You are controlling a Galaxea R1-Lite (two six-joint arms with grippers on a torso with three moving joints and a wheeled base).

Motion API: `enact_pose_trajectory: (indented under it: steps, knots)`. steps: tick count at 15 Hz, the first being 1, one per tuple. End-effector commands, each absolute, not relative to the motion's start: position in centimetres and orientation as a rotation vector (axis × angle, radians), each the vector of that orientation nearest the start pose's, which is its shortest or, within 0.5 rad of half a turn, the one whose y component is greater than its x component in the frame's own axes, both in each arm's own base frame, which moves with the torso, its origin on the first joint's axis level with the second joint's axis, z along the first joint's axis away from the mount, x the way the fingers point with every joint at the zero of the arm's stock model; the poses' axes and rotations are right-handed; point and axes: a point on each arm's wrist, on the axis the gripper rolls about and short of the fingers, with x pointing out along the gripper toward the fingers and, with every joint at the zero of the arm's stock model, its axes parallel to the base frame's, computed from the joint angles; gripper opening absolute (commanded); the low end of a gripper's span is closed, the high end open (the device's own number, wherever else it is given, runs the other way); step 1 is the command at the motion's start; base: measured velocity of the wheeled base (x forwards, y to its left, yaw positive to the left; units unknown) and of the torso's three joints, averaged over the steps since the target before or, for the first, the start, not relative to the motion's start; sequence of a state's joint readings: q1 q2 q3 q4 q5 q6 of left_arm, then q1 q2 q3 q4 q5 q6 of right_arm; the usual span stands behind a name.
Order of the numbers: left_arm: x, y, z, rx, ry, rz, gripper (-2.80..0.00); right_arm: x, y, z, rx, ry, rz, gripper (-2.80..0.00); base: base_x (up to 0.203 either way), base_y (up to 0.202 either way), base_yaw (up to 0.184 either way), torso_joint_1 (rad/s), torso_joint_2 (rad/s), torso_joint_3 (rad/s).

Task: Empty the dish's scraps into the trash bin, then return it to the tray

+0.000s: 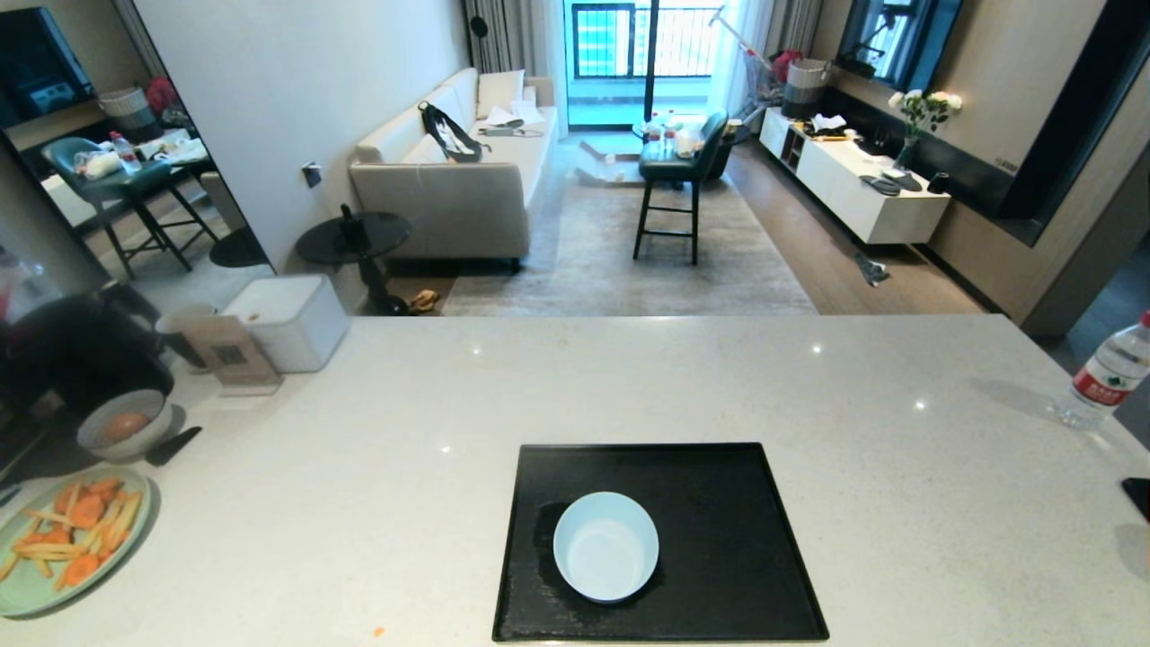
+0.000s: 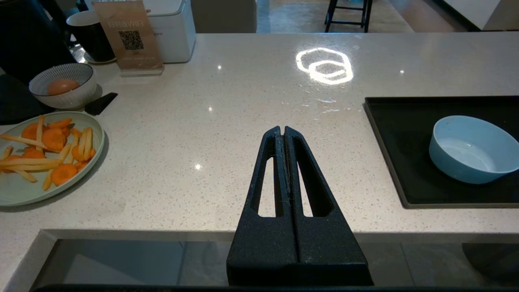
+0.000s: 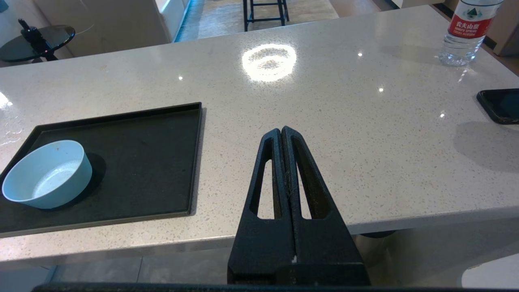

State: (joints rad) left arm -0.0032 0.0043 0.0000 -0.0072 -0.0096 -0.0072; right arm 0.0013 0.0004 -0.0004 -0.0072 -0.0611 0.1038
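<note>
The pale blue dish (image 1: pixel 605 545) stands upright on the black tray (image 1: pixel 719 503) near the counter's front edge, and its inside looks bare. In the wrist views the dish (image 2: pixel 472 149) (image 3: pixel 46 174) shows the same way on the tray (image 2: pixel 405 162) (image 3: pixel 142 162). My left gripper (image 2: pixel 283 129) is shut and holds nothing, hanging by the front edge to the left of the tray. To the tray's right my right gripper (image 3: pixel 281 129) is likewise shut and holds nothing. Scraps and trash bin are out of view. Neither arm shows in the head view.
At the counter's left sit a green plate (image 1: pixel 18 593) of carrot slices and fries, a grey bowl (image 1: pixel 123 428) holding an egg, a sign (image 1: pixel 229 352) and a white box (image 1: pixel 289 321). A water bottle (image 1: pixel 1107 373) and a phone (image 3: pixel 500 105) are at the right.
</note>
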Motion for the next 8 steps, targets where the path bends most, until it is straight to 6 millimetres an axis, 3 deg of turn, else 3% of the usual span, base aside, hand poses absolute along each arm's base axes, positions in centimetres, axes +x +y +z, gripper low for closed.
enact_pose_trajectory:
  steps: [1, 8]
  knots:
    - [-2.28, -0.02, 7.63, -0.008, -0.008, -0.014, -2.80, -2.28, -0.14, 7.63, 0.105, -0.011, -0.059, -2.80, 0.000, 0.000, 0.000, 0.000, 0.00, 0.000]
    - [-2.27, -0.01, 7.63, -0.008, -0.006, -0.012, -2.80, -2.28, -0.14, 7.63, 0.105, -0.011, -0.059, -2.80, 0.000, 0.000, 0.000, 0.000, 0.00, 0.000]
